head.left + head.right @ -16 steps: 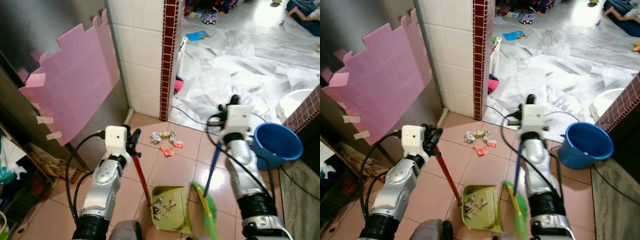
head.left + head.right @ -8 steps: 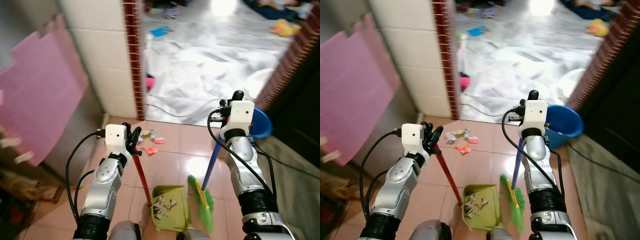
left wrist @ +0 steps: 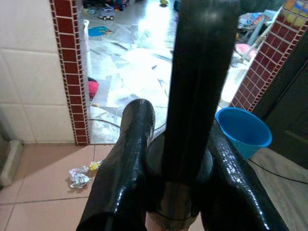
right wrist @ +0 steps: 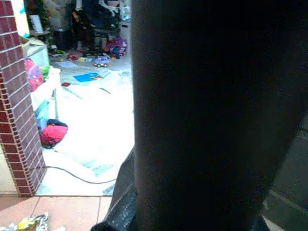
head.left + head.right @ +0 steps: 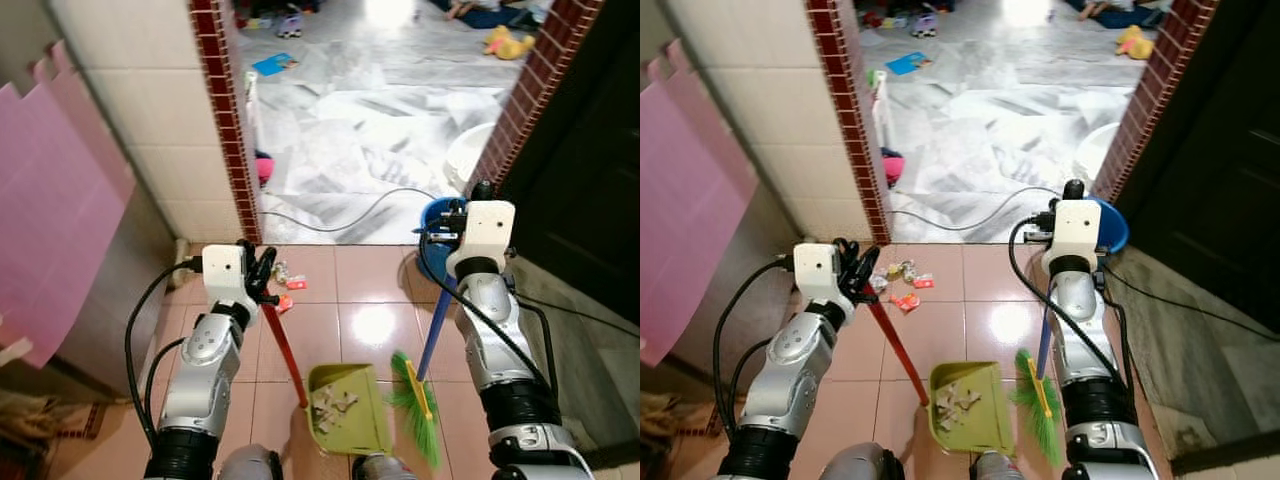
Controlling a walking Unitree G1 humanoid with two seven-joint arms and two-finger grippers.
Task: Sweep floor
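Where the pink tiled floor (image 5: 350, 290) meets the red-brick doorway edge (image 5: 222, 120), crumpled wrappers (image 5: 280, 285) lie near my left gripper (image 5: 262, 285), clenched on the red-handled green plastic dustpan (image 5: 348, 408). My right gripper (image 5: 1052, 288) grasps the blue-handled green bristle broom (image 5: 1038, 392). Left wrist view: glossy fingers (image 3: 130, 159) squeeze the pole beside a round blue bucket (image 3: 243, 131).

One green dustpan (image 5: 349, 407), one green broom (image 5: 420, 406), one blue bucket (image 5: 1108, 224), two grippers, left (image 5: 262, 275) and right (image 5: 462, 208); several wrappers (image 5: 902, 285).
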